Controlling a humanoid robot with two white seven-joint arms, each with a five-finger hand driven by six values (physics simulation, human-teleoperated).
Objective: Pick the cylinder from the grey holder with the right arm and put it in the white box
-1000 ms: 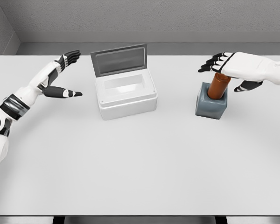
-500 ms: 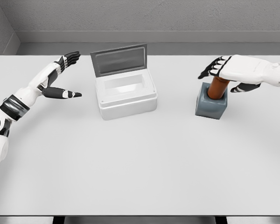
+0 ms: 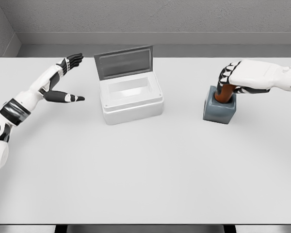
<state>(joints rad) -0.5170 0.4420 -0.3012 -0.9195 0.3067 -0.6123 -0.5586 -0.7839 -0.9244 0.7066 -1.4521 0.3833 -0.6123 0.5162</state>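
Right hand (image 3: pixel 243 77), its fingers (image 3: pixel 226 76) splayed above the cylinder (image 3: pixel 224 92) half a second ago, now curled round its top, cylinder seated in grey holder (image 3: pixel 219 108) at table (image 3: pixel 145 170) right; white box (image 3: pixel 131 99) lid-up well apart leftward, bare tabletop between; left hand (image 3: pixel 63 80) open, far left.

1. Left arm (image 3: pixel 26 99) — glossy white shells, rounded and segmented, with a black-and-grey banded joint near the elbow.
2. Left hand (image 3: pixel 63 80): white back, black fingers (image 3: pixel 73 59) with pale knuckles.
3. Right hand (image 3: pixel 247 77) — broad white back; black fingers with white segment caps.
4. Right forearm (image 3: pixel 286 77): smooth white, dark band at the frame edge.
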